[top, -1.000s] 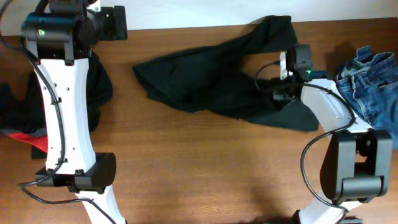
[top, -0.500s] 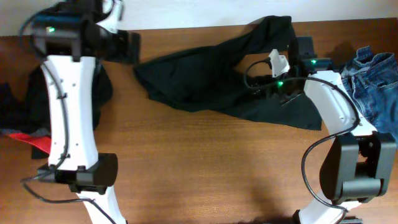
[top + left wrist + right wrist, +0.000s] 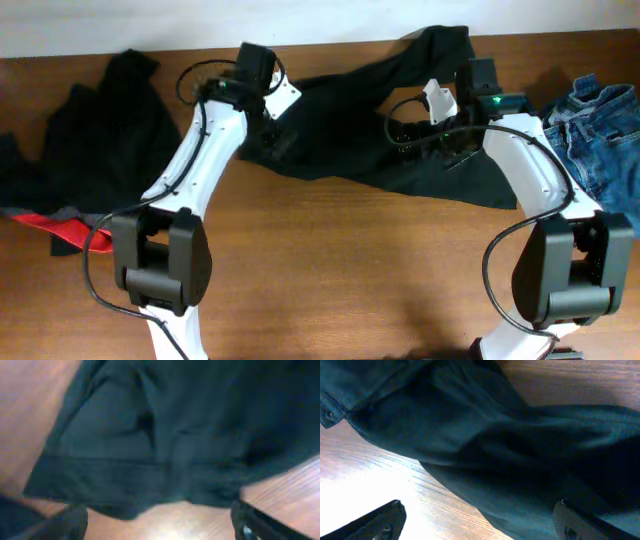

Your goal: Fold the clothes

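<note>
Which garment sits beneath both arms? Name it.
The long black trousers spread mid-table; the black heap lies far left, the blue jeans far right.

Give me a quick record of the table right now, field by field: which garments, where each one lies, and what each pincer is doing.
surface: brown wooden table
centre: long black trousers, spread out, crumpled, unfolded
left side: heap of black garments, one with a red-and-grey edge
right edge: blue denim jeans, bunched up
left pincer: open, over the trousers' left end, holding nothing
right pincer: open, over the trousers' right part, holding nothing
folding: none done yet
</note>
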